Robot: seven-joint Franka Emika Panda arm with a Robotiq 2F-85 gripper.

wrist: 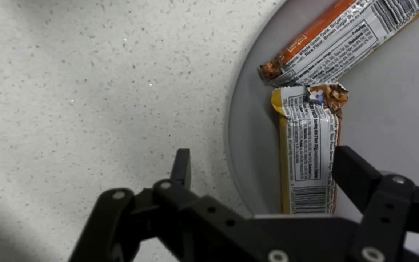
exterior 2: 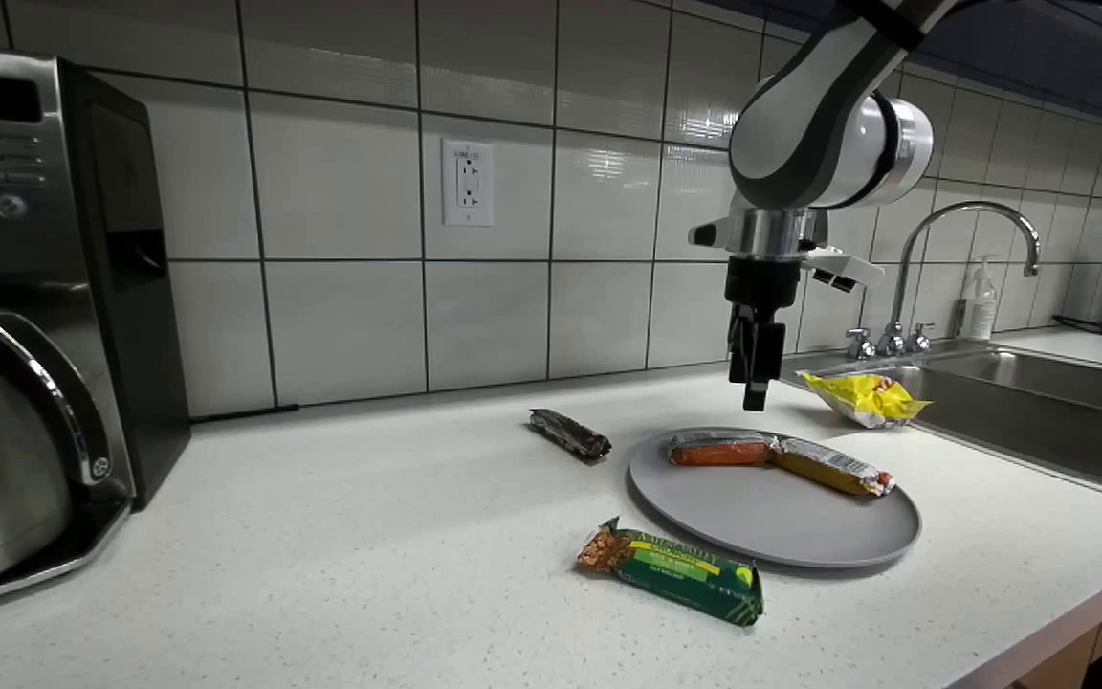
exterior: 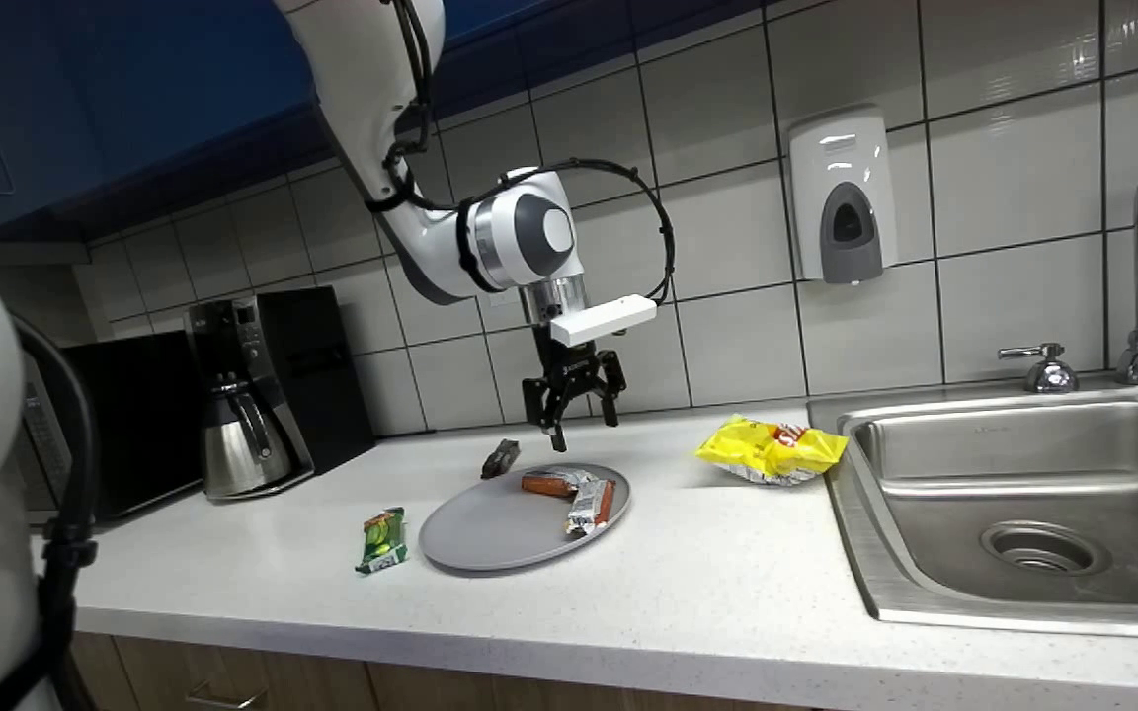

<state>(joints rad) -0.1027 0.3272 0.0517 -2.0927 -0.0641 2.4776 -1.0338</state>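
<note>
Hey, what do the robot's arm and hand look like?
The arm is white with dark grey panels and a silver collar; black cables run along it, one looping out. The hand is black, with two jointed fingers and round silver screws.

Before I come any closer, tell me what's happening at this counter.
A Franka Panda arm has its open, empty Robotiq gripper above the edge of a gray plate. Two granola bars lie on the plate, ungripped. A green Nature Valley Crunchy bar and a dark-wrapped bar lie beside the plate on the counter, and a yellow snack bag rests by the sink.
</note>
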